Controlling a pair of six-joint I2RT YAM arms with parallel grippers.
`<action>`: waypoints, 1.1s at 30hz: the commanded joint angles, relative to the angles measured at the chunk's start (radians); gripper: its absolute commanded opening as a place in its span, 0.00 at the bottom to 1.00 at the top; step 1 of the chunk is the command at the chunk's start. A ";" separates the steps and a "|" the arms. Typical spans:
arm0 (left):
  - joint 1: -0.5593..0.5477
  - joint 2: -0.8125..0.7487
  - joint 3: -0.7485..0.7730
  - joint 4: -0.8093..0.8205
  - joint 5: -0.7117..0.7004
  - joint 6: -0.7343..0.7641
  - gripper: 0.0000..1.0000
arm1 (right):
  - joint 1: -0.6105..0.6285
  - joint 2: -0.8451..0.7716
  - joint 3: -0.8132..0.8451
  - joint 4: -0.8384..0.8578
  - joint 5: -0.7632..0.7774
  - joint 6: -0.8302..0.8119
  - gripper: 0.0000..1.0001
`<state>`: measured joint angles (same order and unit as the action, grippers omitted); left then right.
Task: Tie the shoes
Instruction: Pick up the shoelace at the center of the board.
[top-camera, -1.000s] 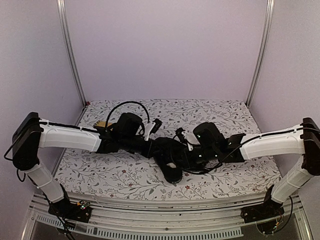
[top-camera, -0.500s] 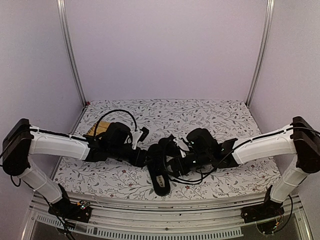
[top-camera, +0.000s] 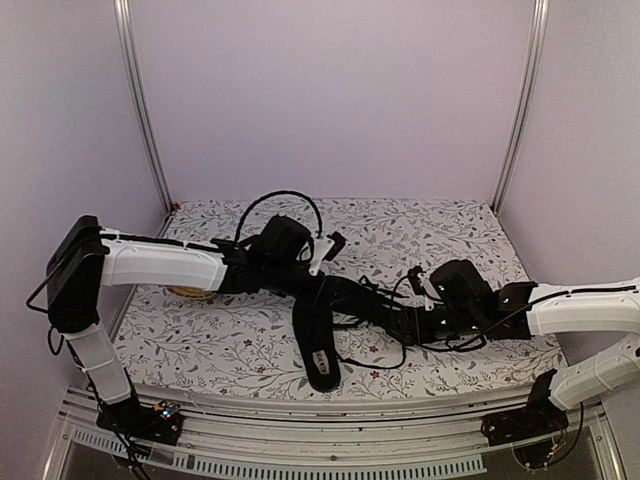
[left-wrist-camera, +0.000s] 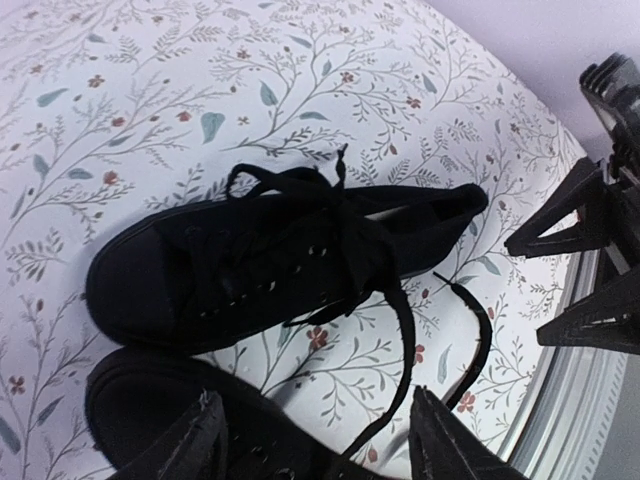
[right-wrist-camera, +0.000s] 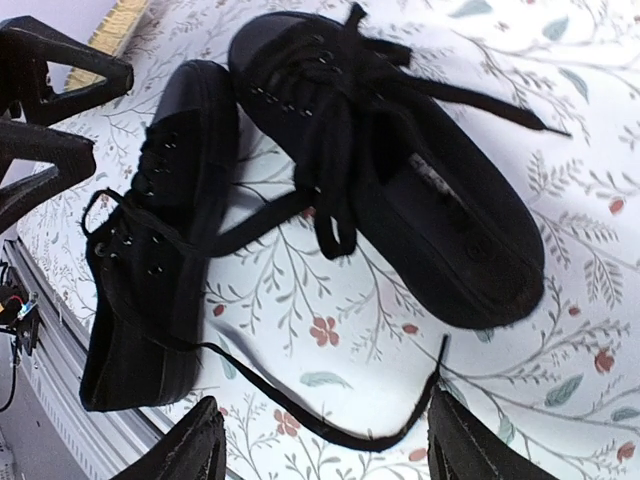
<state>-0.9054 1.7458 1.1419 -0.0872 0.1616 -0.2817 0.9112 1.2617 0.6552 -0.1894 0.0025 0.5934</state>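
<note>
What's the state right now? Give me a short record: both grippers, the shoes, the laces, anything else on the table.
left gripper: open, holding nothing, above the shoes
right gripper: open, holding nothing, above the shoes
shoes: two, black, lying close together on the floral cloth
laces: slack, ends trailing on the cloth; no finished bow visible
yellow mat: on the cloth's left side, partly hidden

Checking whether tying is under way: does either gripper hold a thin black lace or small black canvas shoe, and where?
Nothing is held. The left gripper and right gripper both stand open above the small black canvas shoes.
</note>
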 joint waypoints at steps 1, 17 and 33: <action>-0.064 0.108 0.100 -0.078 0.001 0.070 0.62 | 0.001 -0.077 -0.061 -0.076 0.091 0.162 0.68; -0.107 0.313 0.220 -0.119 -0.017 0.112 0.64 | 0.033 0.126 0.037 -0.141 0.177 0.247 0.58; -0.116 0.093 0.064 -0.014 -0.099 0.048 0.00 | 0.107 0.329 0.142 -0.220 0.238 0.307 0.29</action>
<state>-1.0092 1.9339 1.2404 -0.1692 0.0906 -0.2111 1.0084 1.5639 0.7696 -0.3798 0.2157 0.8795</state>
